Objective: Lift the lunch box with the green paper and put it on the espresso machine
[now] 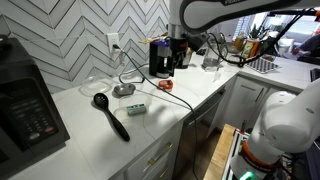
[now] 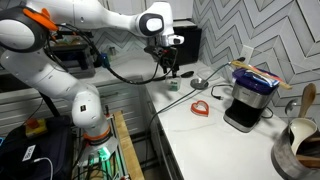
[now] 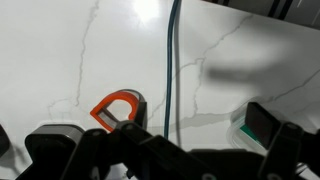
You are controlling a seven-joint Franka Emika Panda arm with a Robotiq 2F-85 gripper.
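Note:
The lunch box (image 1: 136,108) is a small clear flat box lying on the white counter, with the green paper (image 3: 246,126) showing through it. In the wrist view the box (image 3: 240,128) sits at the right edge, partly behind one finger. In an exterior view it is a small green spot (image 2: 172,86) below the gripper. The gripper (image 3: 198,140) is open and empty, hanging above the counter (image 2: 168,62), apart from the box. In an exterior view it shows dark in front of the wall (image 1: 178,50). The espresso machine (image 1: 160,57) stands upright by the wall, and also shows in the other exterior view (image 2: 245,100).
A black ladle (image 1: 110,115) and a round grey dish (image 1: 123,90) lie near the box. An orange-red loop-shaped object (image 3: 115,108) and a dark cord (image 3: 170,60) lie under the gripper. A big black appliance (image 1: 25,100) stands at the counter's end.

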